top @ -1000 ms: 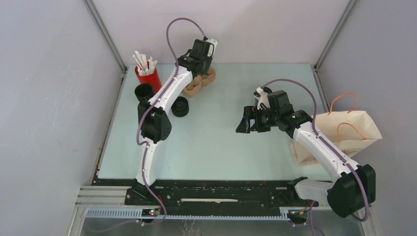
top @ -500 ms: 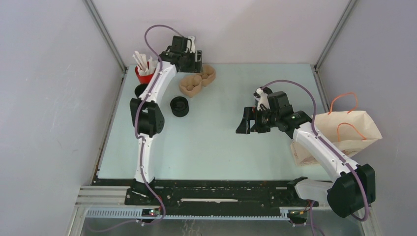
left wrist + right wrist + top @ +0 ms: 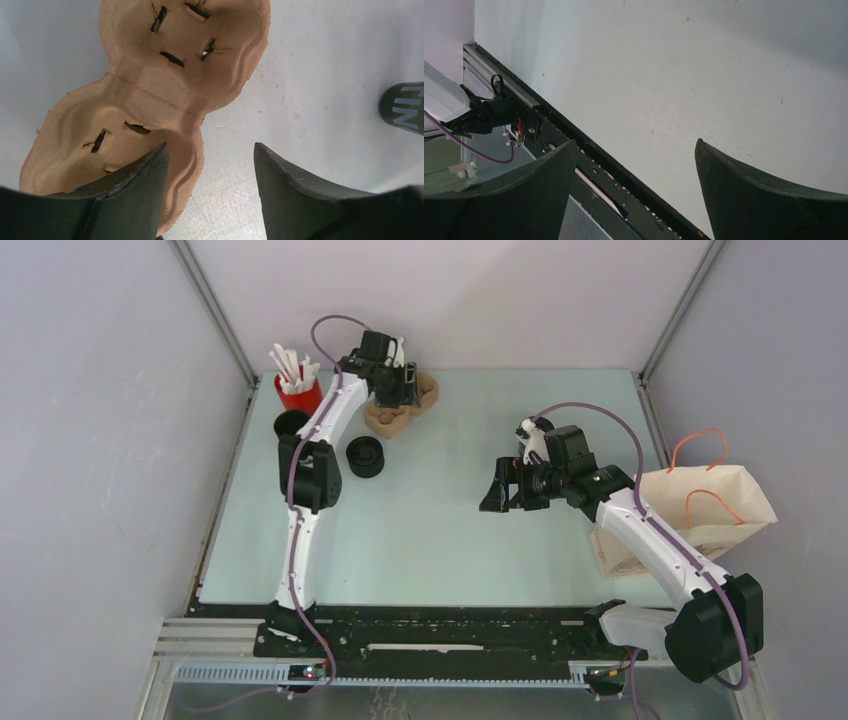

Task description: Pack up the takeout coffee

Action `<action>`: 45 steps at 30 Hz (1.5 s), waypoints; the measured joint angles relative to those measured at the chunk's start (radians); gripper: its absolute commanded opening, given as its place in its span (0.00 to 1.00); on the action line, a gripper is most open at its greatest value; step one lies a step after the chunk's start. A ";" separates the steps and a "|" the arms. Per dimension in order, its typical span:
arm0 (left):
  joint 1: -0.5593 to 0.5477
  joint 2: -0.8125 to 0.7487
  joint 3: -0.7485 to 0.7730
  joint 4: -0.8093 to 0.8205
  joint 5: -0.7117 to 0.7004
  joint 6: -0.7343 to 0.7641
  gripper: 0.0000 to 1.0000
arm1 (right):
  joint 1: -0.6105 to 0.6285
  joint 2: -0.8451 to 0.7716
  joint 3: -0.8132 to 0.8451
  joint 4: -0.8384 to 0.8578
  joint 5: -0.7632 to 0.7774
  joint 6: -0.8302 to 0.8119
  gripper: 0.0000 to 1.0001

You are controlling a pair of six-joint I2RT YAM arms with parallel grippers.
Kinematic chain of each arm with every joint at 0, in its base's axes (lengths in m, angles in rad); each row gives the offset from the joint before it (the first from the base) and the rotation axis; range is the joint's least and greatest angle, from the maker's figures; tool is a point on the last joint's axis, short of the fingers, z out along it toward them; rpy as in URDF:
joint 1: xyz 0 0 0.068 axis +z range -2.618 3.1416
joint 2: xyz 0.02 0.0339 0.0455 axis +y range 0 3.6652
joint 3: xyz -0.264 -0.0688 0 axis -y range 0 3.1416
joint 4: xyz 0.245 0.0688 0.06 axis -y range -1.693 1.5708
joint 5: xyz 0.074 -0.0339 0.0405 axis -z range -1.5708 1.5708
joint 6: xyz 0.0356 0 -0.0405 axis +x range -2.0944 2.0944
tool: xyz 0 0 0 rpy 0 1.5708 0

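Left claw (image 3: 210,150) open, empty, right over the cardboard tray (image 3: 150,90); coffee cup (image 3: 291,424) and red cup (image 3: 298,392) off to its left.

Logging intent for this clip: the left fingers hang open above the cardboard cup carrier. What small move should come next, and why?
Probably lower the left fingers and close on the rim of the cardboard cup carrier. They are open, one over the carrier's edge and the other over bare table, so that rim sits between them, not yet gripped.
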 measured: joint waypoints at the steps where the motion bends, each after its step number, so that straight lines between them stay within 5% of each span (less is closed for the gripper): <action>1: 0.000 0.003 0.000 0.000 0.002 -0.002 0.68 | 0.000 0.000 0.000 0.000 0.000 0.000 0.95; 11: 0.004 0.042 0.000 -0.002 0.010 -0.009 0.74 | 0.000 0.000 0.000 0.001 -0.003 0.000 0.95; 18: 0.007 0.047 0.000 -0.011 0.022 -0.014 0.48 | 0.000 0.000 0.000 0.002 -0.007 0.000 0.95; 27: 0.024 0.047 0.000 -0.007 0.073 -0.033 0.33 | 0.000 0.006 0.000 0.004 -0.012 0.000 0.95; 39: 0.030 0.047 0.000 -0.016 0.073 -0.038 0.40 | 0.000 0.011 0.000 0.006 -0.026 0.000 0.95; 45: 0.030 0.051 0.000 -0.025 0.067 -0.025 0.28 | 0.000 0.014 0.000 0.013 -0.030 0.000 0.95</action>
